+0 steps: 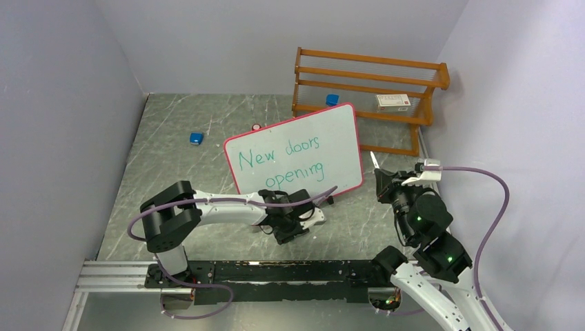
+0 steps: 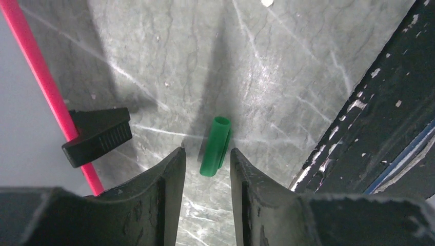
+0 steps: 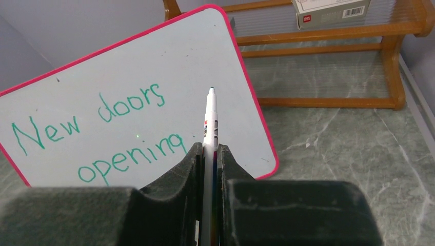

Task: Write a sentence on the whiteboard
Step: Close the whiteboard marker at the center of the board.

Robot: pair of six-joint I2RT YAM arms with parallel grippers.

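The whiteboard (image 1: 331, 141) stands tilted at mid-table with a pink-red rim. The sentence (image 1: 279, 160) reads "New doors opening" in green, in two lines; it also shows in the right wrist view (image 3: 102, 133). My right gripper (image 3: 208, 149) is shut on a white marker (image 3: 210, 115), its tip pointing at the board (image 3: 128, 77) and a little off its right part. My left gripper (image 2: 205, 154) is open and low over the table. A small green cap (image 2: 215, 146) lies on the table between its fingertips. The board's rim (image 2: 41, 77) and a black foot (image 2: 97, 136) are to its left.
A wooden rack (image 1: 365, 96) with a white box (image 1: 393, 102) stands behind the board. One small blue thing lies on the far table, another on the rack. The black base rail (image 2: 379, 102) runs close on the left gripper's right. Grey walls enclose the table.
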